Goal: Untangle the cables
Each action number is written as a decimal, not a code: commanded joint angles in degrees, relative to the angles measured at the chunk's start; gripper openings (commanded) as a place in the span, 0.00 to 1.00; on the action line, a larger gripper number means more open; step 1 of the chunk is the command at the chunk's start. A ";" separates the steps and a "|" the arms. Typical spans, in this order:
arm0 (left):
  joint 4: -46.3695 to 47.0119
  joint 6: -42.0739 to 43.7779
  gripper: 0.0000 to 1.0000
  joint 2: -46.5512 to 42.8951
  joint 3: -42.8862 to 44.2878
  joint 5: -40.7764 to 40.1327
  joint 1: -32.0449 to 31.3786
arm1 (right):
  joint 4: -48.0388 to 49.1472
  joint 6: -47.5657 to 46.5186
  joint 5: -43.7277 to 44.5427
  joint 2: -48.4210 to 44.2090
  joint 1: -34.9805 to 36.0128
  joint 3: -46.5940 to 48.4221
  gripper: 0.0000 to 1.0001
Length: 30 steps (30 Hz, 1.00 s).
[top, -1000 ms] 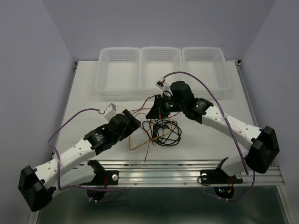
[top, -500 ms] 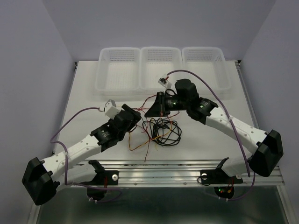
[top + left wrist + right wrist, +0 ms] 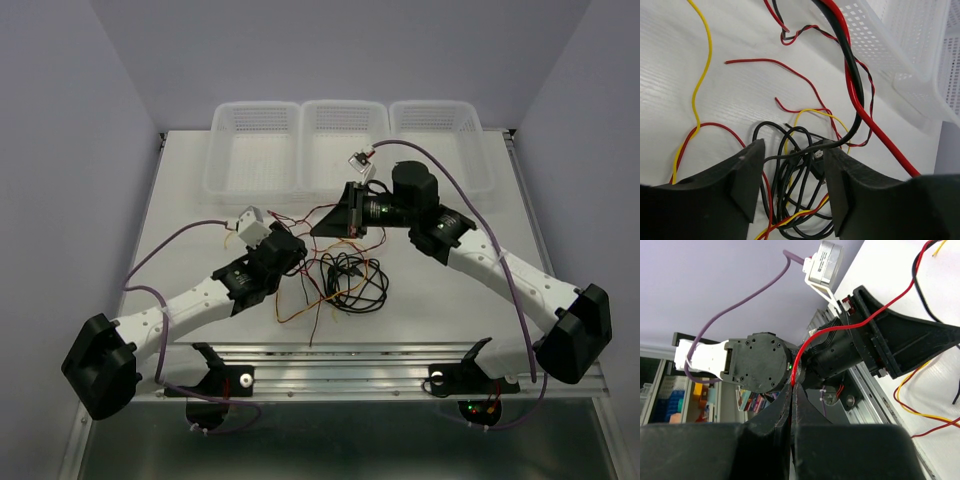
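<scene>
Cables point(image 3: 350, 288) knotted on table point(image 3: 190, 200), centre. Left pincer point(image 3: 792, 167) just advanced over them, half-narrowed, gripping nothing yet. Right pincer point(image 3: 792, 390), clenched on red cable point(image 3: 840, 327), pulled farther away: strand tightening, separation beginning.

Your left arm point(image 3: 190, 305) and right arm point(image 3: 505, 275) are white shells joined by black round housings, with black blocks at the shoulders. A thin purple cable point(image 3: 760, 291) runs to a small silver-and-white wrist camera point(image 3: 824, 259). The left tool point(image 3: 795, 150) has broad, matt black wedge fingers point(image 3: 747, 175). A green light point(image 3: 790, 366) glows on one joint.
</scene>
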 commanded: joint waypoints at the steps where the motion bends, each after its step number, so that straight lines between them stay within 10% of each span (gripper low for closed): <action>1: 3.63 4.36 0.51 -0.81 2.06 -2.89 -0.44 | 5.01 2.74 -1.01 -1.95 -1.55 1.22 0.01; 9: 6.62 14.81 0.43 -0.46 2.67 -6.94 -1.14 | 8.27 7.76 -4.17 -1.51 -3.31 2.19 0.01; 13: 5.57 18.08 0.01 0.77 4.43 -9.14 -1.58 | 8.44 8.20 -4.35 -1.60 -4.62 3.33 0.01; 25: 1.89 21.42 0.00 0.33 7.07 -5.46 -3.68 | 8.18 6.88 -3.48 -1.43 -11.12 5.62 0.01; 30: -2.15 21.33 0.00 -3.96 3.65 17.41 -4.57 | 4.86 -3.98 13.40 -0.72 -20.44 8.95 0.01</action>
